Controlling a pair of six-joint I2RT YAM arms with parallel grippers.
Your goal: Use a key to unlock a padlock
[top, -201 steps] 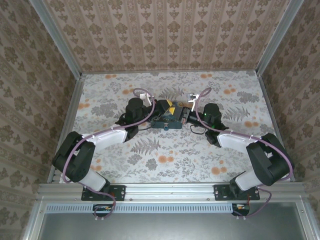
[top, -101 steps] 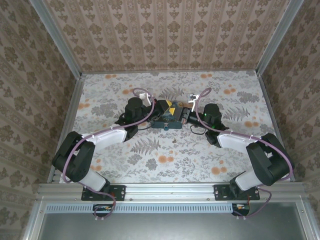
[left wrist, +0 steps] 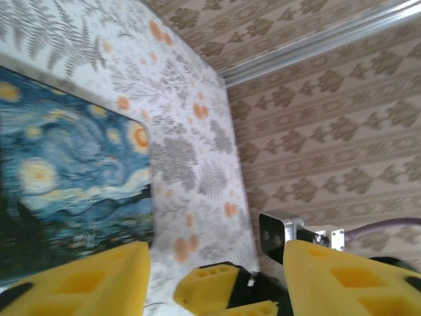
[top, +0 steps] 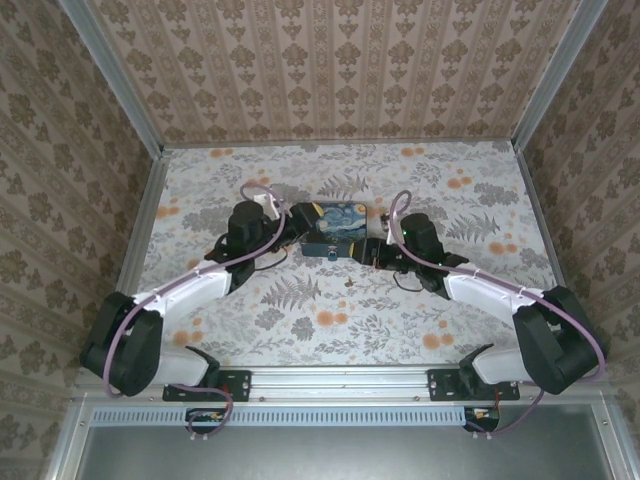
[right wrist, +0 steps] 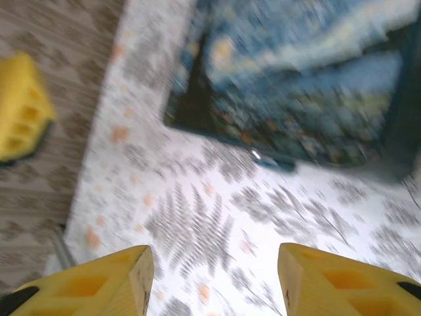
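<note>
Floral tabletop (top: pixel 455 200), painted box (top: pixel 337 222) (lid shut), left gripper (left wrist: pixel 217 255) and right gripper (right wrist: pixel 214 263) parted, empty

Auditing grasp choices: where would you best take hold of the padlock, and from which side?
Probably its small body, coming from the near, bare-table side: the padlock sits low against the front edge of the box, which blocks the far side. Blurred, so tentative.

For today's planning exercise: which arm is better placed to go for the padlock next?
Probably the right arm: the open right gripper points straight at the padlock at the box's edge.
</note>
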